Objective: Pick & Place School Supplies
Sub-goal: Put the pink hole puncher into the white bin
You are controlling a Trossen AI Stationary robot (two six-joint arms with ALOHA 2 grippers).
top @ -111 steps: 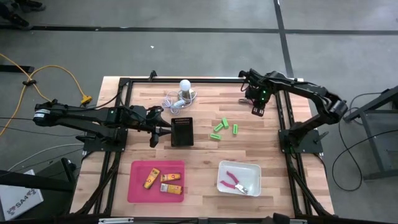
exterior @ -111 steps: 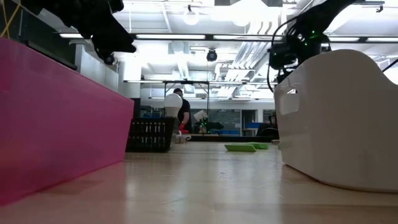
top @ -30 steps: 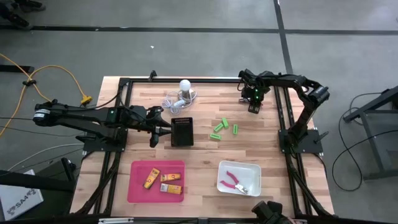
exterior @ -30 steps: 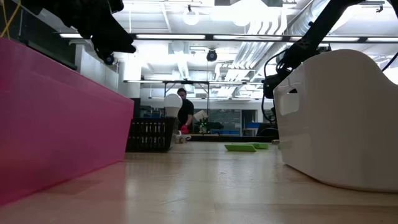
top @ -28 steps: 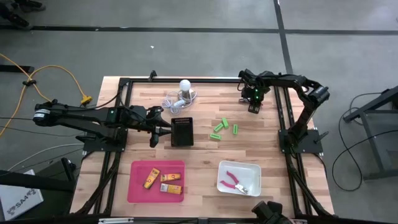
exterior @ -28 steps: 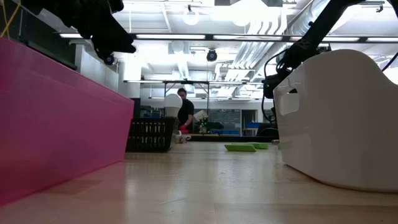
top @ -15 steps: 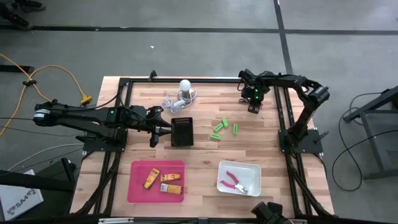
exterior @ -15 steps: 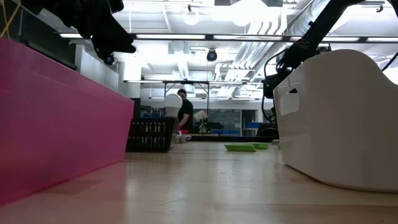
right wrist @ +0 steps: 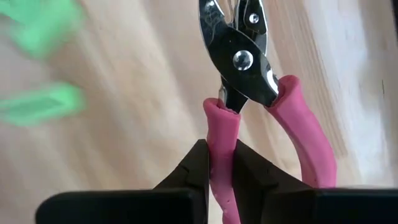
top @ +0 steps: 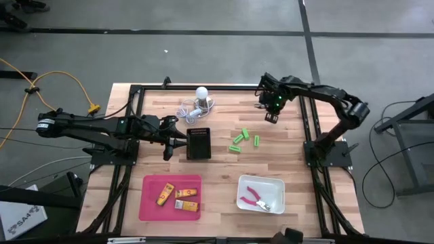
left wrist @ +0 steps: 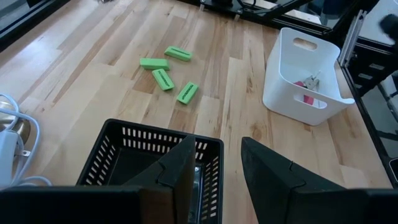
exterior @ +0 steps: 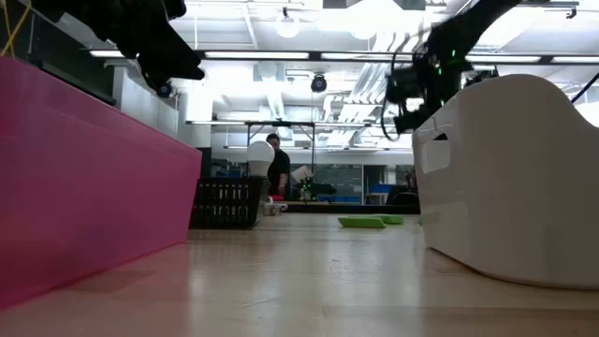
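Pink-handled pliers [right wrist: 249,99] pinched in raised right hand [right wrist: 214,163].

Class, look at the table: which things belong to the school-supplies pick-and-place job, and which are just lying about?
Job in hand:
- green pieces
- yellow-orange pieces in the pink tray
- pink-handled tool in the white bin
- pink-handled pliers held by the right gripper
- black basket

Lying about:
- white bulb with cord
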